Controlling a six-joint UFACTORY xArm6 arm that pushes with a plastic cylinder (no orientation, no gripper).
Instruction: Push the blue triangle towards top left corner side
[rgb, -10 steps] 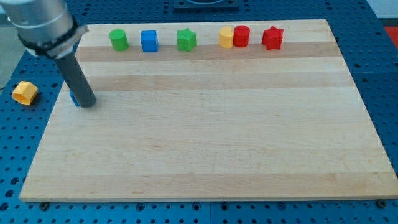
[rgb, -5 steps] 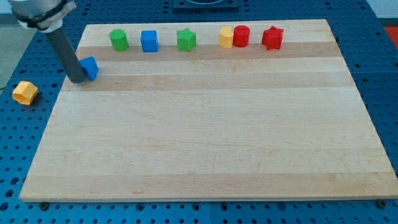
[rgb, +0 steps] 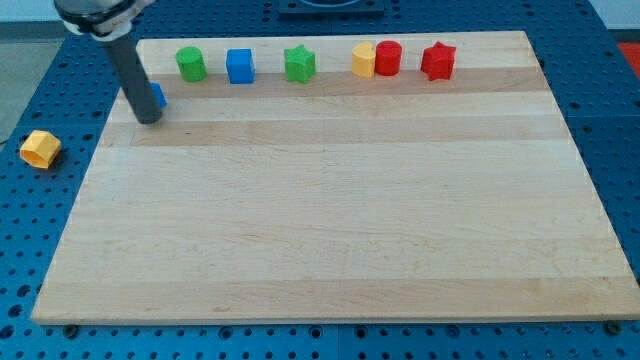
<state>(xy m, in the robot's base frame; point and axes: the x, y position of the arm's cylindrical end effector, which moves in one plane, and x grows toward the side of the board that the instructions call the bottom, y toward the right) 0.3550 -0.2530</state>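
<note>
Tip (rgb: 148, 120) has shifted up-right, now hiding most of the blue triangle (rgb: 160, 96); tool holds nothing.

Blue triangle (rgb: 159, 96): small blue block, mostly hidden behind dark rod, only thin blue bit shows on rod's right side. Shape hard to see now. Sits flat on wooden board (rgb: 330, 200), near board's top left corner, close to left edge. Just left of and a bit below green round block (rgb: 191, 64). My tip (rgb: 148, 119) touches it, just below-left.
</note>
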